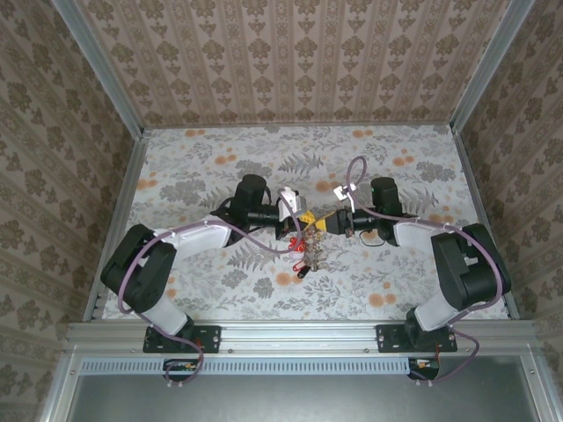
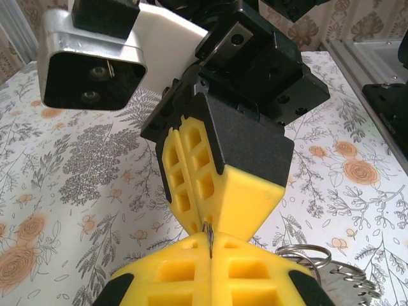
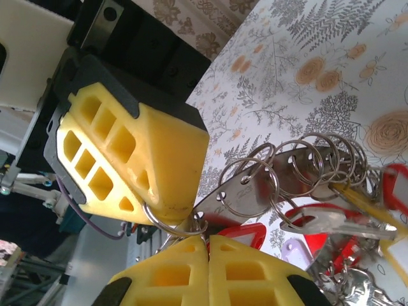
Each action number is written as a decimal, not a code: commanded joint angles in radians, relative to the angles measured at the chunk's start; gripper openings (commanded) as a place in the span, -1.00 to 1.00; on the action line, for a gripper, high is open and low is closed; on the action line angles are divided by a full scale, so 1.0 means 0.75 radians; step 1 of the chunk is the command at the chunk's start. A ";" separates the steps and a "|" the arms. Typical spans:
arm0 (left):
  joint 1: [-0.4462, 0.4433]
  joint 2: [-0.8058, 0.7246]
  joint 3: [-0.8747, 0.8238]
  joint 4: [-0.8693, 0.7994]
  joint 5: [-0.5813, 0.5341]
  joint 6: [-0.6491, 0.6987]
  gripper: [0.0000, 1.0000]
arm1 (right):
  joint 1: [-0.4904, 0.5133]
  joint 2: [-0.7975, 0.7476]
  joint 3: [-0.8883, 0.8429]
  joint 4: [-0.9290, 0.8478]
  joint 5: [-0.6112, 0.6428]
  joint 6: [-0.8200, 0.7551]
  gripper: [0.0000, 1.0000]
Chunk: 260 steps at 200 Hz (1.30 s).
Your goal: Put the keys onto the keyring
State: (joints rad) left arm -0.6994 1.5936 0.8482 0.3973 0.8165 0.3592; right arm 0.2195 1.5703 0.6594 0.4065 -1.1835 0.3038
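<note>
From above, I saw my two arms reaching inward until the left hand (image 1: 310, 220) and the right hand (image 1: 328, 222) met tip to tip over the middle of the floral-patterned desk (image 1: 220, 167). A bunch of small keys with red plastic heads (image 1: 302, 252) lay just on the near side of that meeting point. From that height I could not tell whether they touched the desk.

In the left wrist camera, the left hand's yellow fingers (image 2: 172, 274) were pressed together on a thin silver wire split ring (image 2: 208, 239). The ring stood up from the seam and reached the closed tip of the right hand (image 2: 207, 220).

In the right wrist camera, the right hand's fingers (image 3: 248, 268) were also together, pinching the same wire ring (image 3: 167, 224) where it curled under the left hand's tip (image 3: 175, 204). Just beside it, the flat silver-grey metal keyring (image 3: 255, 191) stretched away to the right. Several more wire loops were threaded through its holes. The red keys (image 3: 319, 239) and one yellow-headed key (image 3: 370, 207) dangled below it.
</note>
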 commanded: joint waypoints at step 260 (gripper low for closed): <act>-0.006 -0.216 -0.108 -0.034 -0.488 -0.060 -0.66 | -0.018 -0.061 0.245 -0.896 0.884 -0.076 -0.17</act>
State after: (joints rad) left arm -0.7116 1.4754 0.8043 0.3847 0.5793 0.3298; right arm 0.1894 1.5379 0.8124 -0.0803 -0.6769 0.3420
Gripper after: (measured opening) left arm 0.164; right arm 0.387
